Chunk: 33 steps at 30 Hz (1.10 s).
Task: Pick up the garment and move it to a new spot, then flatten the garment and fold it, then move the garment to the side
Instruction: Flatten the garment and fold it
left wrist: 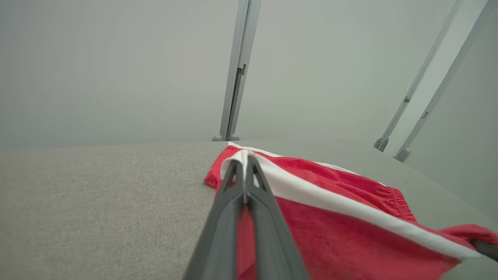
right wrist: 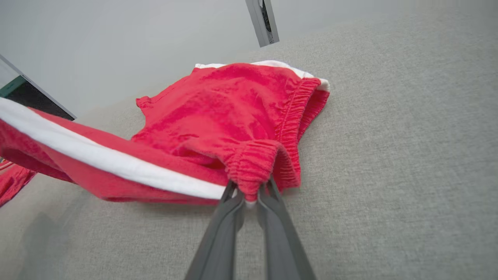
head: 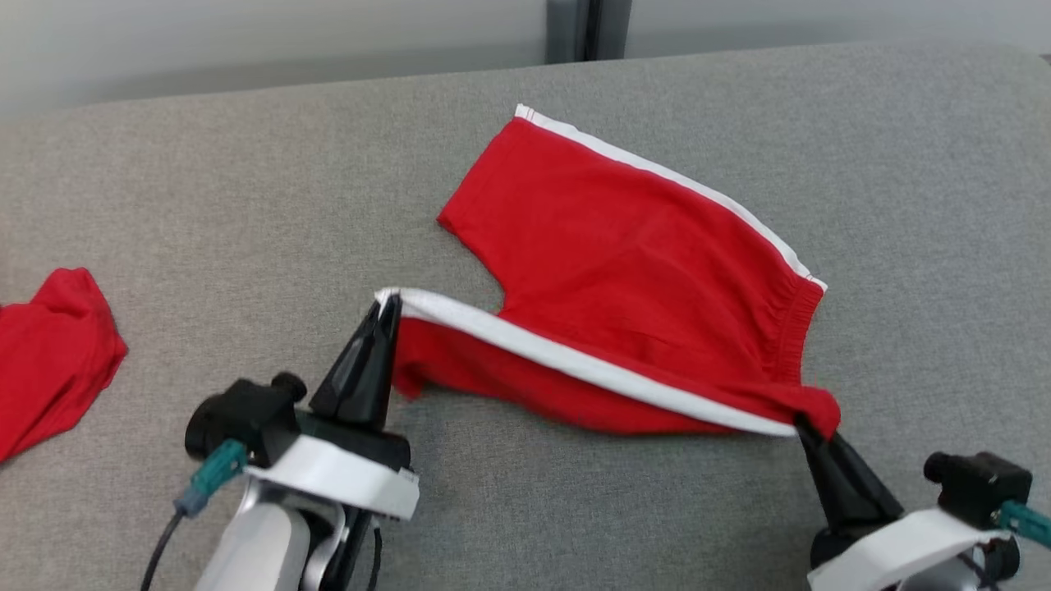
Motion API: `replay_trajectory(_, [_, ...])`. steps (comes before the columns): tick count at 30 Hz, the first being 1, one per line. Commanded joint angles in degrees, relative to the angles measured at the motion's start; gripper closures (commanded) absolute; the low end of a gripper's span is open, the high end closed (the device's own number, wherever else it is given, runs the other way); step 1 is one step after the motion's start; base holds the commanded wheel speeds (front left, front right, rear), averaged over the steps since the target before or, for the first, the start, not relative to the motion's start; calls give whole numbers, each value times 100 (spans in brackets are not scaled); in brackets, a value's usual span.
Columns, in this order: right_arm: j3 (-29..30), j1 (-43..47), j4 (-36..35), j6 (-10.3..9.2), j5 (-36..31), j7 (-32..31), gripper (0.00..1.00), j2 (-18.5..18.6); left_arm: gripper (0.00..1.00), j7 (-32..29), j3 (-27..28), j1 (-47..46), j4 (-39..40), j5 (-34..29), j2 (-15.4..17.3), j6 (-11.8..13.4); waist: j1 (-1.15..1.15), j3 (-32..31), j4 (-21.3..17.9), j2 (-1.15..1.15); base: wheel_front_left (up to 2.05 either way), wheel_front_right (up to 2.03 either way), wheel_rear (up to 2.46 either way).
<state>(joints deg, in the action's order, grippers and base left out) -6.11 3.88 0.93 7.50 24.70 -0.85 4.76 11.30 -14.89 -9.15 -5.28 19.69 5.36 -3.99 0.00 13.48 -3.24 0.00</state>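
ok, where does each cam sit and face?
Head view: on the head, looking down at red shorts on the grey table; left tool and right tool show.
Left wrist: on that wrist, along its tool to the leg hem, wall beyond.
Right wrist: along its tool to the waistband.
Shared: the shorts' white stripe.

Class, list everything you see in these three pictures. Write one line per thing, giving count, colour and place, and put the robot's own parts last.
shorts: one, red with white side stripes, middle of the table, near side lifted
cloth: one, red, crumpled, at the left of the table, partly cut off by the picture edge
table: one, grey fabric top, under both garments
posts: at least three, grey, upright beyond the table's far side
left end effector: one, dark, shut on the hem corner of the shorts' near leg
right end effector: one, dark, shut on the shorts' waistband corner
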Motion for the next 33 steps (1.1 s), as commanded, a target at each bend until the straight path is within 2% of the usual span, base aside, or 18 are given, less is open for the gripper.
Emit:
replay_trajectory(1, [51,-212,-61,0,109,-58,100,-4,100,-32,-2,-333,-53,-31,52,-48,0,240,-76,0,0,0,0])
replay_trajectory(7, [118,-1122,-83,1,389,-202,100,-34,100,-204,-148,-1692,-595,-138,97,-179,0,824,-173,0,0,0,0])
replay_trajectory(14, [250,-1989,206,1,564,-290,100,-79,100,-103,-324,-3183,-1629,-207,75,-277,0,1348,-292,0,0,0,0])
replay_trajectory(26, [367,-2698,518,1,752,-132,100,-158,100,301,-531,-5034,-3533,-176,-50,-344,0,1889,-615,0,0,0,0])
replay_trajectory(33, [325,-2915,678,1,913,-19,100,-171,100,376,-860,-5697,-4594,-25,-151,-347,0,2042,-792,0,0,0,0])
